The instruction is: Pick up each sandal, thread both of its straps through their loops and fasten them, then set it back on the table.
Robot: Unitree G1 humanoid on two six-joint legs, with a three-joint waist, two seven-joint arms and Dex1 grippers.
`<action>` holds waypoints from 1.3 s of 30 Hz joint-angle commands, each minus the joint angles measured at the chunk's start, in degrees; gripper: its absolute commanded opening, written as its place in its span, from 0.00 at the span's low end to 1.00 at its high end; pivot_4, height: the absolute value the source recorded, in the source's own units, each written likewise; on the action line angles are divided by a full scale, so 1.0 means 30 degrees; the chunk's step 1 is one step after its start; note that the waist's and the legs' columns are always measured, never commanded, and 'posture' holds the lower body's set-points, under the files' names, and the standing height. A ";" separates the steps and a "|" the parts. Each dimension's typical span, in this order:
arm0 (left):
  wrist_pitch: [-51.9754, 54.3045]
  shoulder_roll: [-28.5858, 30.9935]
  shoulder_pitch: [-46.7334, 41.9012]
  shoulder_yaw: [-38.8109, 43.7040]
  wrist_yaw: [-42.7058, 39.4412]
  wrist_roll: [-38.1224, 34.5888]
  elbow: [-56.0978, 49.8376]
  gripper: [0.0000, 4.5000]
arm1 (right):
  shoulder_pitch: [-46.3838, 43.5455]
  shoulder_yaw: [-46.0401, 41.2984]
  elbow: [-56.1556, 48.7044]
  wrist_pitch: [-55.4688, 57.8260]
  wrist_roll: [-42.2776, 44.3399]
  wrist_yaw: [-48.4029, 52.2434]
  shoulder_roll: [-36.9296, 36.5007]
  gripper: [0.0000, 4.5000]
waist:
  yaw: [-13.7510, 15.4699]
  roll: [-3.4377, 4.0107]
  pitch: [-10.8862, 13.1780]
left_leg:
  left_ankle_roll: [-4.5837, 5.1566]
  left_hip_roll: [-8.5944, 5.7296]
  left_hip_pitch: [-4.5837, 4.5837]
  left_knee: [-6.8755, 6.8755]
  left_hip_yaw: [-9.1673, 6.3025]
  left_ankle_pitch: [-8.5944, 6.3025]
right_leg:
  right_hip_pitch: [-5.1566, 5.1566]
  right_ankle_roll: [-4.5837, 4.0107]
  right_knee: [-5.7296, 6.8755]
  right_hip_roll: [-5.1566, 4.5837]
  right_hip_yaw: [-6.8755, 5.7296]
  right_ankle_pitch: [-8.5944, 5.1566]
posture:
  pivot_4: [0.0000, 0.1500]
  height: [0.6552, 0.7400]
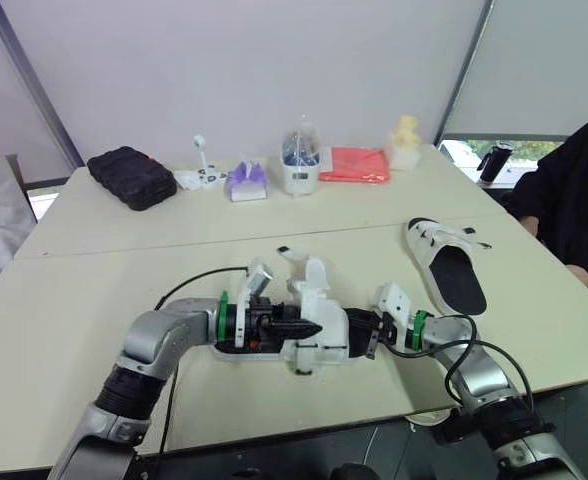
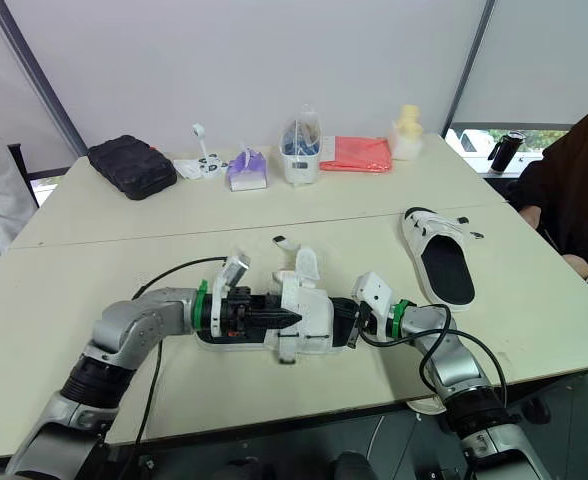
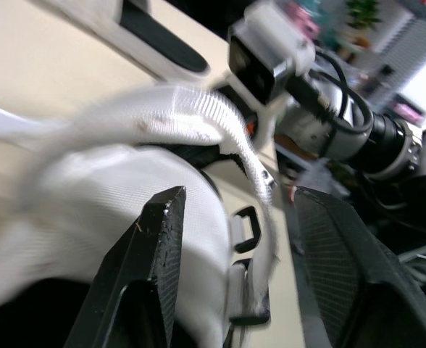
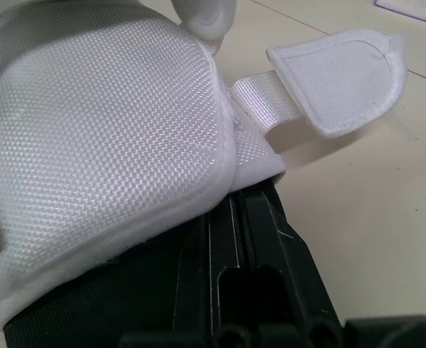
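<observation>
Left gripper [image 1: 309,328] stood spread, the loose strap [image 3: 198,116] of the sandal [image 1: 319,288] just ahead between its fingers [image 3: 151,246] — a pinch near the strap tip seemed wanted; right gripper [image 1: 372,336] — shut

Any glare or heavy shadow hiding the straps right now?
Eye views: soft, even light, no glare on the table, only a faint shadow beside the near sandal. Left wrist view: a bright patch in the background, none on the strap. Right wrist view: strap tab evenly lit, no glare.
</observation>
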 commanded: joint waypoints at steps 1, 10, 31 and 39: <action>0.1054 0.1570 0.1363 0.1210 -0.0174 -0.1426 -0.3080 0.48 | 0.0521 0.0667 0.1258 0.0521 -0.0982 0.0050 -0.0024 0.00 | -0.0003 -0.0001 0.0000 | -0.0002 0.0009 0.0001 -0.0008 -0.0002 0.0001 | -0.0004 -0.0005 0.0000 0.0012 0.0000 -0.0002 | 1.00 1.00; -0.2383 0.3142 0.5006 -0.1084 -0.0708 0.1287 -0.4138 0.48 | 0.0236 0.0847 0.1814 0.0372 -0.1068 0.0400 0.0148 0.00 | 0.0134 0.0003 0.0000 | -0.0011 0.0029 0.0010 -0.0009 0.0004 0.0000 | 0.0024 -0.0116 -0.0032 0.0015 0.0002 -0.0022 | 1.00 1.00; -0.4929 0.0337 0.2457 -0.4383 -0.2236 0.3725 0.0307 0.48 | 0.0740 0.0865 0.1130 0.0755 -0.1102 0.0503 -0.0091 0.00 | 0.0142 0.0005 -0.0002 | -0.0008 0.0049 0.0000 -0.0022 0.0008 0.0003 | 0.0004 -0.0124 -0.0034 0.0031 -0.0011 -0.0020 | 1.00 1.00; -0.4418 0.0154 0.2283 -0.4754 -0.2492 0.3727 0.0029 0.09 | 0.0844 0.0952 0.0976 0.0850 -0.1156 0.0397 -0.0083 0.00 | 0.0135 0.0005 -0.0001 | -0.0008 0.0049 0.0001 -0.0029 0.0007 0.0003 | 0.0000 -0.0122 -0.0034 0.0034 -0.0014 -0.0020 | 1.00 1.00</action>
